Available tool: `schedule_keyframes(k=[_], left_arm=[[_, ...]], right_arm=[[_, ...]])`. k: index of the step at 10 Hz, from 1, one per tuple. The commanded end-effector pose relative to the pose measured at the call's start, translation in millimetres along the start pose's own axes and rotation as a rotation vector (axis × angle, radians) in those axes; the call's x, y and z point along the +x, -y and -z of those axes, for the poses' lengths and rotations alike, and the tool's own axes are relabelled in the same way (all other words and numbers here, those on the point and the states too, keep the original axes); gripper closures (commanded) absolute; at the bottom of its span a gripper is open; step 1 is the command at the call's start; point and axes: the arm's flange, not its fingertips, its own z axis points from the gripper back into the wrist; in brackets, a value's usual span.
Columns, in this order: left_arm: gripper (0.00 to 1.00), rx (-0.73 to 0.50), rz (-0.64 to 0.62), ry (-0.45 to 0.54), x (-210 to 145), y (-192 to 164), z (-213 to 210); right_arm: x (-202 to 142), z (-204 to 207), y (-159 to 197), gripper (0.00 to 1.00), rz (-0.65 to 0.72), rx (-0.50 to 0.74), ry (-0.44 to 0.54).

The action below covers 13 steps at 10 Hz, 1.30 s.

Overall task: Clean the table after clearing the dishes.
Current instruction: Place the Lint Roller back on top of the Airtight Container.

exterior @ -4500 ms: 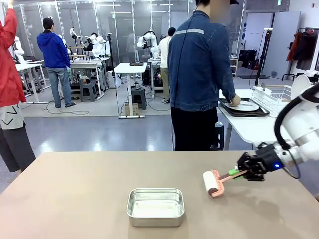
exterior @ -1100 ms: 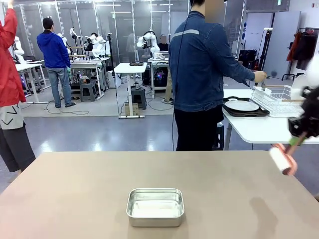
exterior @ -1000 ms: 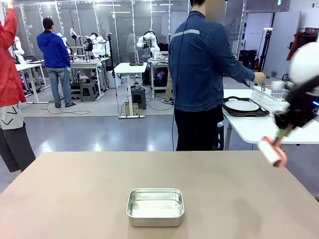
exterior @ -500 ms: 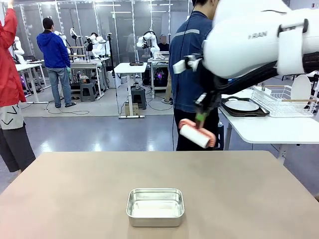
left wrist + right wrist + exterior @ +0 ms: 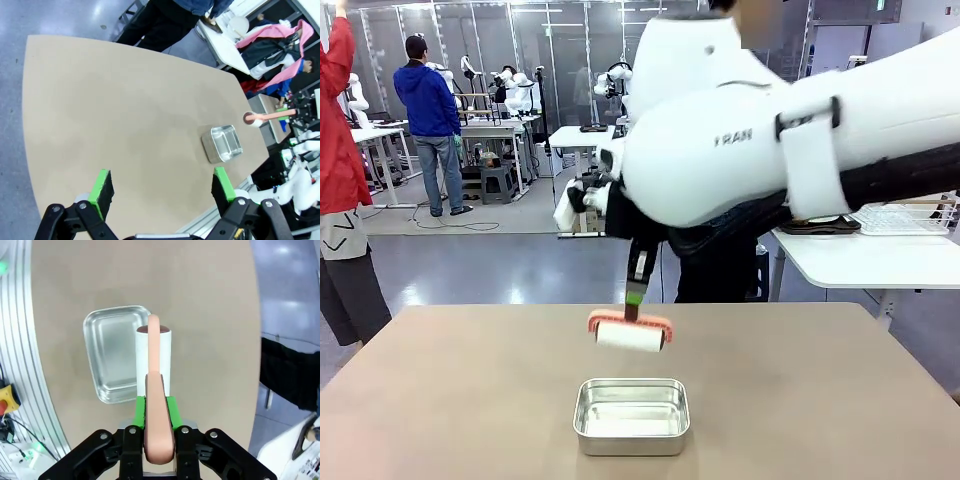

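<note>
Sitting near the robot's edge of the table (image 5: 460,400), the steel pan (image 5: 632,416) holds nothing visible beyond its shiny bottom. Above it, slightly toward the far side, hangs a lint roller (image 5: 631,334), its salmon handle pinched between the green pads of the right gripper (image 5: 155,410) with the white roll crosswise below. The left gripper (image 5: 161,189) hovers high over the tabletop, jaws spread wide with nothing between them.
</note>
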Motion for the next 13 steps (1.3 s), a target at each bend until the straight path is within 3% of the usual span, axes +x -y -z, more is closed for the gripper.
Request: schedule_keyframes(k=[1, 6, 13], left_arm=[[0.00, 0.013, -0.006, -0.006, -0.4, 0.8, -1.3], [0.00, 0.013, -0.006, -0.006, -0.4, 0.8, -1.3], [0.00, 0.013, -0.006, -0.006, -0.4, 0.8, -1.3]], right_arm=[[-5.7, -3.7, 0.0, 0.80, -0.036, 0.008, 0.001], [0.0, 4.3, 2.5, 0.80, -0.013, 0.007, -0.005], [18.8, 85.6, 26.9, 0.80, -0.023, 0.264, -0.116]])
